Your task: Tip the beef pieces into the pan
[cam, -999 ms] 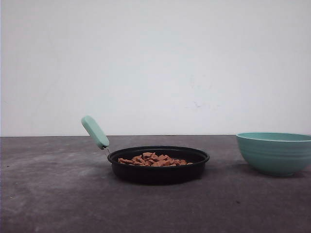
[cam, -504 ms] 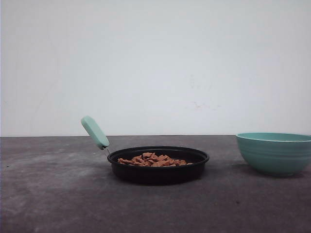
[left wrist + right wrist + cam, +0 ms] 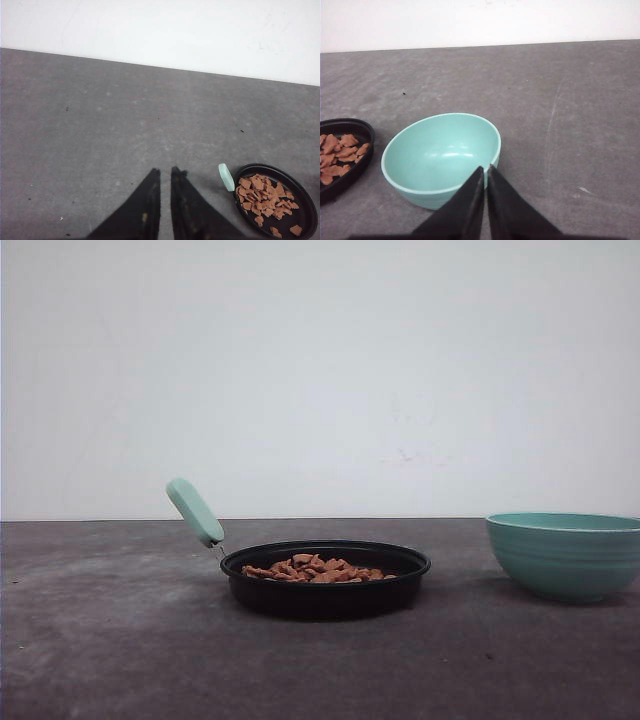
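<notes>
The pan [image 3: 325, 578] rested on the worktop [image 3: 120, 640] with the beef pieces [image 3: 315, 569] heaped inside it. The teal bowl [image 3: 565, 555] stood well apart from the pan, opposite its handle. The left end effector [image 3: 165, 174] was clenched, grasping nothing. The right end effector [image 3: 486, 170], likewise clenched and unloaded, hovered above the bowl.

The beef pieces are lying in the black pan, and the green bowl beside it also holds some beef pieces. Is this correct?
Not quite. The beef pieces do lie in the black pan, but the green bowl holds nothing: the right wrist view looks straight into it and shows a bare interior. The right hand is shut just above its near rim.
</notes>
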`<state>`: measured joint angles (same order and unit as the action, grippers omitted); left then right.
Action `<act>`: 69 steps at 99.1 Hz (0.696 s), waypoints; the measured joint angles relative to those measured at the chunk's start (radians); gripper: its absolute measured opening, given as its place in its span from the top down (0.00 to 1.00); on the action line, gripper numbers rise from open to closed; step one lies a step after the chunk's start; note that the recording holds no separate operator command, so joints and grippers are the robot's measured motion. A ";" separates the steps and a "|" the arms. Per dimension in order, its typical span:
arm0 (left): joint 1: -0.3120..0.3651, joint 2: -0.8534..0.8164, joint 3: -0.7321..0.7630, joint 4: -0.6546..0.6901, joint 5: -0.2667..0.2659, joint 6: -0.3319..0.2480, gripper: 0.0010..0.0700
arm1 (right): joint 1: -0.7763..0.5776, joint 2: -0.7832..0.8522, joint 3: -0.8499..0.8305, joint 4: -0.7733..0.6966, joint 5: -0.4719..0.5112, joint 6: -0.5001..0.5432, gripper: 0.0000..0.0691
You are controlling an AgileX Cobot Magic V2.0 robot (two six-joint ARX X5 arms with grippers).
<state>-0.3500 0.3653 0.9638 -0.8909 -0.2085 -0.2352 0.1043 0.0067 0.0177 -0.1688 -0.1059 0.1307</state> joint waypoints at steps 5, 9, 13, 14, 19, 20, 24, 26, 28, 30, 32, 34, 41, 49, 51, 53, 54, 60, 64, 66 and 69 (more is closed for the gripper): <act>0.000 0.000 0.000 0.000 0.000 0.000 1.00 | 0.000 0.000 0.000 0.000 0.000 0.000 0.99; 0.000 0.000 0.000 0.000 0.000 0.000 1.00 | 0.000 0.000 0.000 0.000 0.000 0.000 0.99; 0.000 0.000 0.000 0.000 0.000 0.000 1.00 | 0.000 0.000 0.000 0.000 0.000 0.000 0.99; 0.000 0.000 0.000 0.000 0.000 0.000 1.00 | 0.000 0.000 0.000 0.000 0.000 0.000 0.99; 0.000 0.000 0.000 0.000 0.000 0.000 1.00 | 0.000 0.000 0.000 0.000 0.000 0.000 0.99; 0.000 0.000 0.000 0.000 0.000 0.000 1.00 | 0.000 0.000 0.000 0.000 0.000 0.000 0.99; 0.000 0.000 0.000 0.000 0.000 0.000 1.00 | 0.000 0.000 0.000 0.000 0.000 0.000 0.99; 0.000 0.000 0.000 0.000 0.000 0.000 1.00 | 0.000 0.000 0.000 0.000 0.000 0.000 0.99; 0.000 0.000 0.000 0.000 0.000 0.000 1.00 | 0.000 0.000 0.000 0.000 0.000 0.000 0.99; 0.000 0.000 0.000 0.000 0.000 0.000 1.00 | 0.000 0.000 0.000 0.000 0.000 0.000 0.99; 0.000 0.000 0.000 0.000 0.000 0.000 1.00 | 0.000 0.000 0.000 0.000 0.000 0.000 0.99; 0.000 0.000 0.000 0.000 0.000 0.000 1.00 | 0.000 0.000 0.000 0.000 0.000 0.000 0.99; 0.000 0.000 0.000 0.000 0.000 0.000 1.00 | 0.000 0.000 0.000 0.000 0.000 0.000 0.99; 0.000 0.000 0.000 0.000 0.000 0.000 1.00 | 0.000 0.000 0.000 0.000 0.000 0.000 0.99; 0.000 -0.001 0.000 0.000 0.000 0.000 1.00 | 0.000 0.000 0.000 0.000 0.000 0.000 0.99; 0.000 -0.003 0.000 0.001 0.000 0.003 1.00 | 0.000 0.000 0.000 0.000 0.000 0.000 0.99; 0.000 -0.004 0.000 0.001 -0.001 0.006 1.00 | 0.000 0.000 0.000 0.000 0.000 0.000 0.99; 0.000 -0.013 0.000 0.019 -0.007 0.029 1.00 | 0.000 0.000 0.000 0.000 0.000 0.000 0.99; 0.000 -0.022 -0.005 0.053 -0.016 0.045 1.00 | 0.000 0.000 0.000 0.000 0.000 0.000 0.99; 0.000 -0.028 -0.011 0.078 -0.022 0.055 1.00 | 0.000 0.000 0.000 0.000 0.000 0.000 0.99; 0.003 -0.042 -0.026 0.129 -0.026 0.069 1.00 | 0.000 0.000 0.000 0.000 0.000 0.000 0.99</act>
<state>-0.3470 0.3237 0.9375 -0.7616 -0.2340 -0.1661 0.1043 0.0067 0.0177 -0.1688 -0.1059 0.1307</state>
